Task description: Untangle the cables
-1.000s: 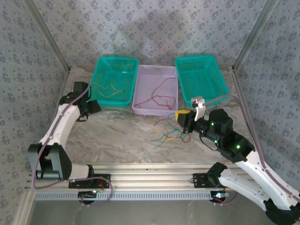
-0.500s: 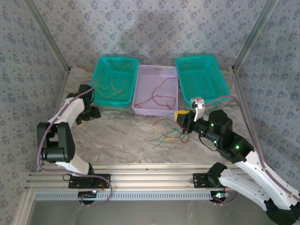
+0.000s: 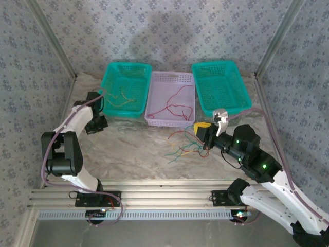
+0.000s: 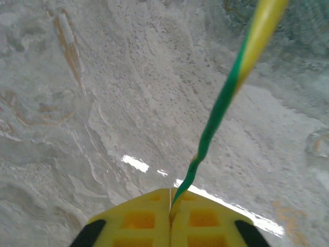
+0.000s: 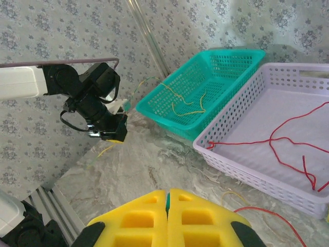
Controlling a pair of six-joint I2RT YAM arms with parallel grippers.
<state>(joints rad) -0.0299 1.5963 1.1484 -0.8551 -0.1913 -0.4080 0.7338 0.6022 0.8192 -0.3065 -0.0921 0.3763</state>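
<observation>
Two grippers closed: left gripper (image 4: 170, 207) pinches a green-yellow cable (image 4: 216, 110) near the teal basket (image 3: 128, 64); right gripper (image 5: 167, 199) pads meet, contents unclear, by the tangle (image 3: 181, 147). Risk: taut pull slips the cable free.

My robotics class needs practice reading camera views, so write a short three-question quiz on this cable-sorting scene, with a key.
1. True or false: thin red cables lie inside the lilac perforated plastic basket.
2. The left end effector is shut on: A) a thin green-and-yellow cable; B) a red cable; C) nothing.
3. Thin yellow-orange cables lie in a teal mesh plastic basket. Is it the left or the right one in the top view?
Key: 1 true; 2 A; 3 left.
</observation>
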